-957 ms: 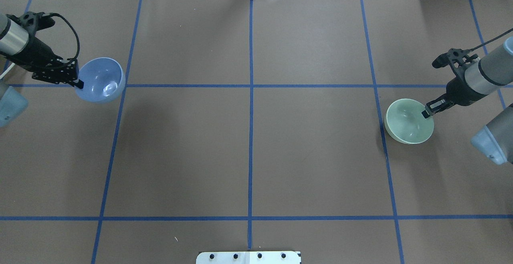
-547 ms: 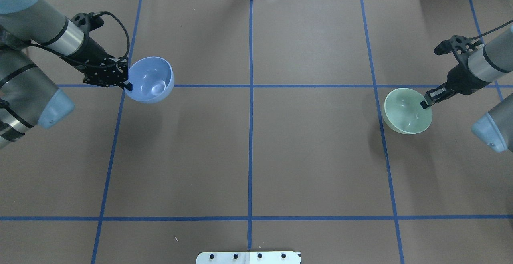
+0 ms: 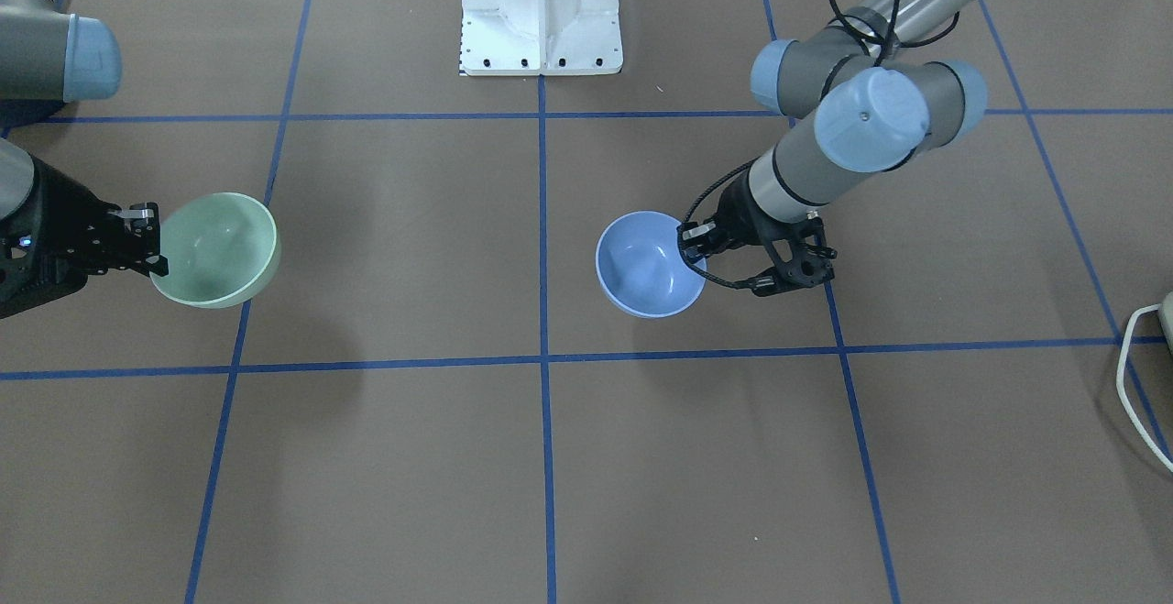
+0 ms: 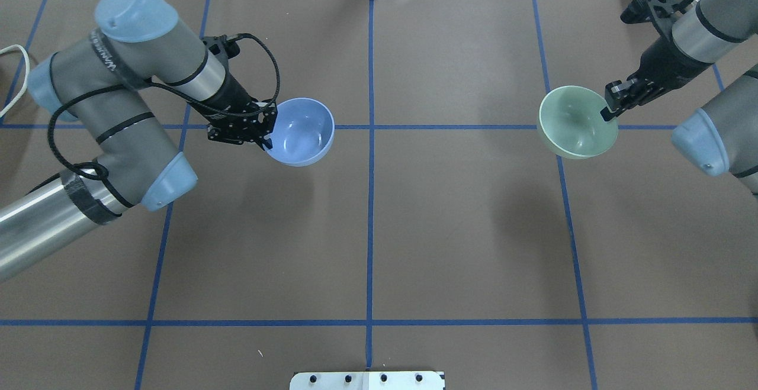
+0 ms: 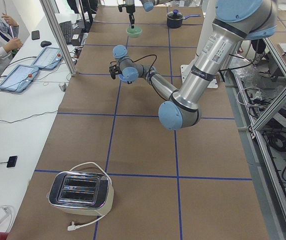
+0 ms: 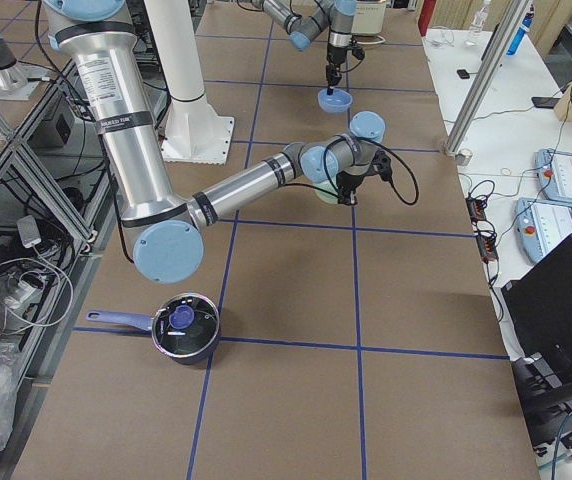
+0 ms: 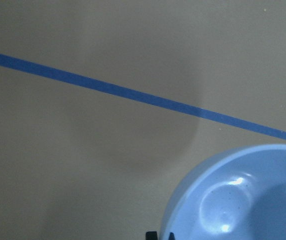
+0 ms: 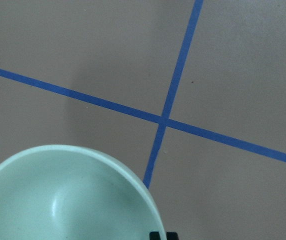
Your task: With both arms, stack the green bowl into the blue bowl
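My left gripper point(image 4: 265, 139) is shut on the left rim of the blue bowl point(image 4: 302, 129) and holds it above the table, left of the centre line. It also shows in the front-facing view point(image 3: 646, 265) and the left wrist view point(image 7: 243, 195). My right gripper point(image 4: 608, 112) is shut on the rim of the green bowl point(image 4: 574, 121) and holds it in the air at the right. The green bowl also shows in the front-facing view point(image 3: 215, 251) and the right wrist view point(image 8: 68, 195). The two bowls are far apart.
Brown table point(image 4: 450, 230) with a blue tape grid. A white robot base plate point(image 3: 541, 8) stands at the near edge. A toaster point(image 5: 80, 192) sits at the left end, a black pot point(image 6: 184, 328) at the right end. A white cable point(image 3: 1141, 375) lies at the edge.
My left arm has carried the blue bowl right, toward the centre line. My right arm has lifted the green bowl and moved it left and away from the robot.
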Tool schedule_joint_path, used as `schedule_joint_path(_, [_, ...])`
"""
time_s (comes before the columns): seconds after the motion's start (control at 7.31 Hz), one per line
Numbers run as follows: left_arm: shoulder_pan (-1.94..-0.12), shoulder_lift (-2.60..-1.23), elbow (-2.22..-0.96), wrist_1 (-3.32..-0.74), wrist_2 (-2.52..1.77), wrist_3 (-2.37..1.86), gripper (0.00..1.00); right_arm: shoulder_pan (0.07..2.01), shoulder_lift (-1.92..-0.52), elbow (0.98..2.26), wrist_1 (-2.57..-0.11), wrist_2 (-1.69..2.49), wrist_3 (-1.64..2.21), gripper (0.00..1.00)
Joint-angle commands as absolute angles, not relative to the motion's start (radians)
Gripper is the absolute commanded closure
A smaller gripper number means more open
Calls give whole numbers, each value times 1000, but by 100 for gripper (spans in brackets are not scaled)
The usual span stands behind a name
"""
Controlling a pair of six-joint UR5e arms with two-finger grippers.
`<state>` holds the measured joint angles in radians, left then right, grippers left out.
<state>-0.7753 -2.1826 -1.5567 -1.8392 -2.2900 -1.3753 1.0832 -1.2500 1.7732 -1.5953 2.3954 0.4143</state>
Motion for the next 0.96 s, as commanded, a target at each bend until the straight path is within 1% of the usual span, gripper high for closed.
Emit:
schedule_joint_path(0.0, [-692, -2255, -1527, -1796, -2186, -1420, 100, 1056, -1163, 1811, -1680, 2388, 496, 100])
schedule_joint_path(0.27, [-655, -2298, -1474, -1801, -2172, -1443, 100, 987, -1076, 1830, -1680, 2387, 670, 100])
schedule_joint_path(0.41, [-635, -2302, -1471, -1812, -2142, -1445, 100, 971, -1046, 1835, -1680, 2388, 713, 100])
schedule_joint_path(0.82, [-608, -2304, -1410, -1929, -2112, -1492, 100, 919, -987, 1841, -1680, 2376, 776, 100])
